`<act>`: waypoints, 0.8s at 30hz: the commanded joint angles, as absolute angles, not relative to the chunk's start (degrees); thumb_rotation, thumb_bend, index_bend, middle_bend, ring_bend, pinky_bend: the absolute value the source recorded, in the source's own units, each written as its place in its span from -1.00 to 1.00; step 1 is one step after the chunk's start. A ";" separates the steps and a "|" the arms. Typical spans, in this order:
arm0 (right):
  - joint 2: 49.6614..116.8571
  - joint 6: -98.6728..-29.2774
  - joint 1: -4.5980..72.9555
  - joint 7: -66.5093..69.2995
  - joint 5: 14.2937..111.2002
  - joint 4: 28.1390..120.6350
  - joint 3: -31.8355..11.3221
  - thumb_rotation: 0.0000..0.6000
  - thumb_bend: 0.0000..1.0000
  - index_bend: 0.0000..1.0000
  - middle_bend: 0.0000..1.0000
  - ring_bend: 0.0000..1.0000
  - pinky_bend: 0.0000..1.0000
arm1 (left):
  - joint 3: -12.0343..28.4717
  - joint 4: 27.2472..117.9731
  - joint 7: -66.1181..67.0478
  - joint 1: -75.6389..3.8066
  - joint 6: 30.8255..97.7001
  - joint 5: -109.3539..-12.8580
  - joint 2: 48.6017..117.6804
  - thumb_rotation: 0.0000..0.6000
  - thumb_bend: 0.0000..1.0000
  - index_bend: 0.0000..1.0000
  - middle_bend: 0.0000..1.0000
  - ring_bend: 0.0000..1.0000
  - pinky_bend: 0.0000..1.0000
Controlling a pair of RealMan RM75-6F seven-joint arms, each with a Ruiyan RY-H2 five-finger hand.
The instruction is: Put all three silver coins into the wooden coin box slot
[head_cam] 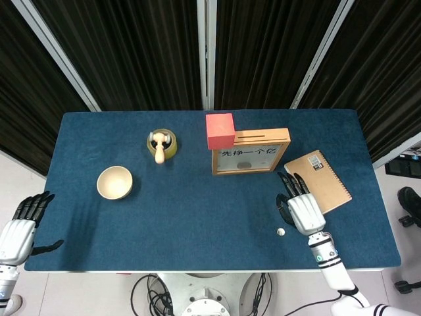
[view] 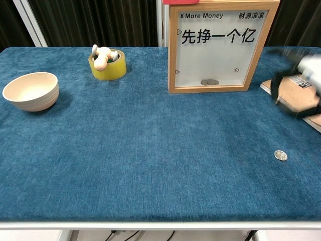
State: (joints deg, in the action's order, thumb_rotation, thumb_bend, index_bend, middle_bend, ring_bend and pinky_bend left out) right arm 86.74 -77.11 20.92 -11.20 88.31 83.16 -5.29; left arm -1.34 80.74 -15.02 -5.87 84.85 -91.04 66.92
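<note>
Head view, blue cloth table (head_cam: 197,210), black curtains (head_cam: 145,52)

The right hand (view: 301,83) is motion-blurred and cut off at the chest view's edge.

One silver coin (view: 281,155) lies flat on the cloth, at five o'clock from the upright wooden coin box (view: 215,47), which holds two coins (view: 209,82).
</note>
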 commanded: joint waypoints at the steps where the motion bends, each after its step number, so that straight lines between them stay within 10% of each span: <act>1: 79.76 -84.58 21.12 -11.50 92.07 92.13 -10.74 1.00 -0.13 0.40 -0.95 -1.00 -1.00 | -1.40 80.66 -14.94 -5.81 84.96 -91.12 66.96 1.00 -1.00 -0.94 -1.00 -1.00 -1.00; 13: 72.26 -72.63 30.76 -16.21 73.06 102.82 -25.43 1.00 -0.10 0.46 -0.89 -1.00 -1.00 | -1.64 81.47 -14.34 -5.39 86.30 -92.05 66.87 1.00 -1.00 -0.94 -1.00 -1.00 -1.00; 24: 75.63 -65.01 43.29 -33.54 52.02 100.65 -29.00 1.00 -0.10 0.47 -0.90 -1.00 -1.00 | -1.92 82.55 -14.32 -5.06 86.39 -92.01 66.20 1.00 -1.00 -0.94 -1.00 -1.00 -1.00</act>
